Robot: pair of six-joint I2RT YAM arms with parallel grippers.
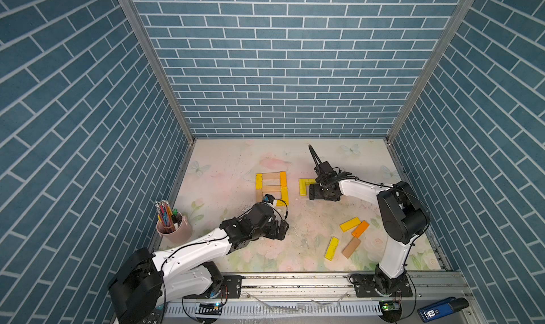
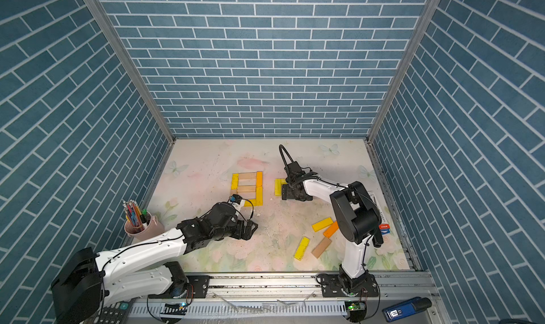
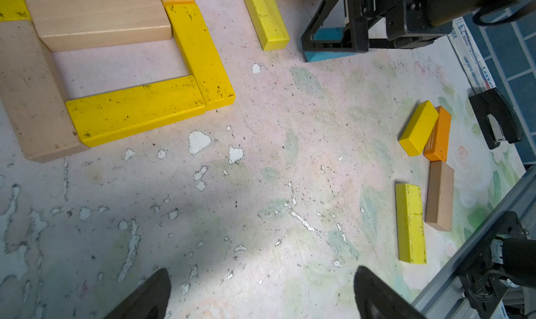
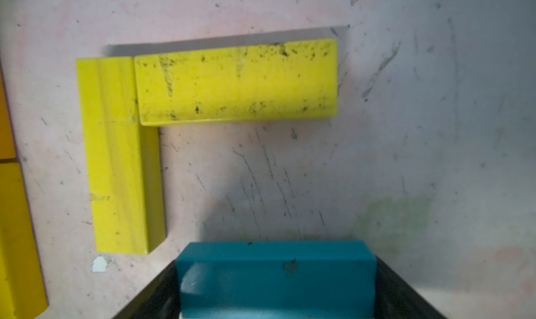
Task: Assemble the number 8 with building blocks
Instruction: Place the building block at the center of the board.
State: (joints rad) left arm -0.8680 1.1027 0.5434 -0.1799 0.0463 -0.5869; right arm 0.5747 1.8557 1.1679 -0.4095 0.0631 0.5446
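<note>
Mid mat point(image 1: 309, 228) free; loose blocks point(image 1: 350, 224) clutter R side.

Blue print on the flat white cardboard box point(image 3: 471, 59) by the right wall includes the letters "HB"; the label on the near-right blue handheld device point(image 1: 445, 307) is unreadable.

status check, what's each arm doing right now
Left gripper open, empty, clear of the eight. Right gripper jaws shut on teal block beside yellow L. Four spare blocks lie apart; nothing blocking.
</note>
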